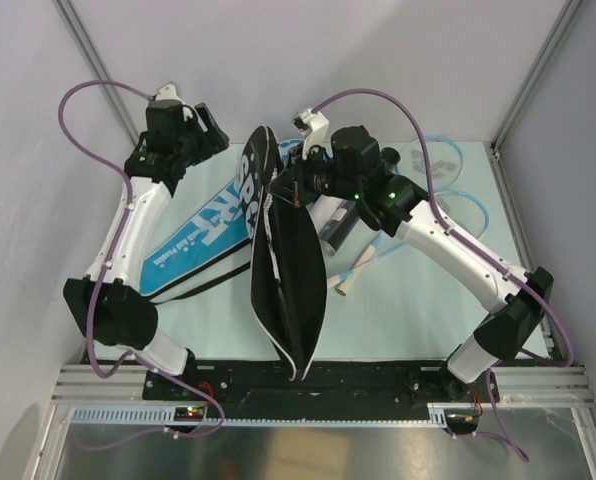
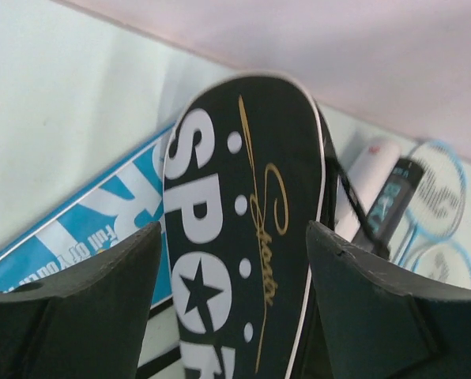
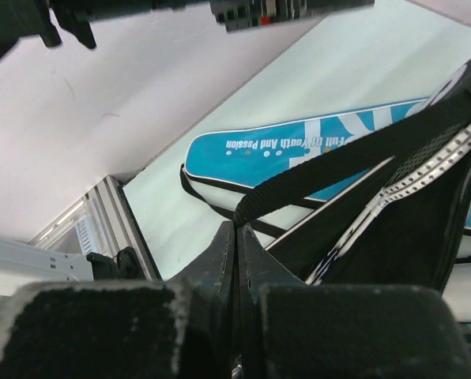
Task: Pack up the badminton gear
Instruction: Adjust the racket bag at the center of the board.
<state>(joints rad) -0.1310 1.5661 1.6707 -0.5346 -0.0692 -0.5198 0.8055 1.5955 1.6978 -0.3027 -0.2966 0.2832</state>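
My right gripper [image 1: 296, 190] [image 3: 242, 229] is shut on the black carry strap [image 3: 338, 162] of the black "SPORT" cover [image 1: 288, 280] and holds the cover up on edge over the table's middle. My left gripper [image 1: 218, 135] [image 2: 234, 237] is open, its fingers apart beside the head end of the black cover [image 2: 251, 221], not touching it. The blue cover [image 1: 198, 240] [image 3: 299, 146] lies flat at left. A white tube [image 2: 370, 170] and a black tube [image 2: 393, 197] lie behind the cover. Light-blue rackets [image 1: 443, 175] lie at the back right. No shuttlecock is in view.
A white racket handle [image 1: 353, 275] pokes out on the pale green mat [image 1: 408, 320] right of the black cover. Grey walls close in the back and sides. The metal rail [image 1: 318, 385] runs along the near edge.
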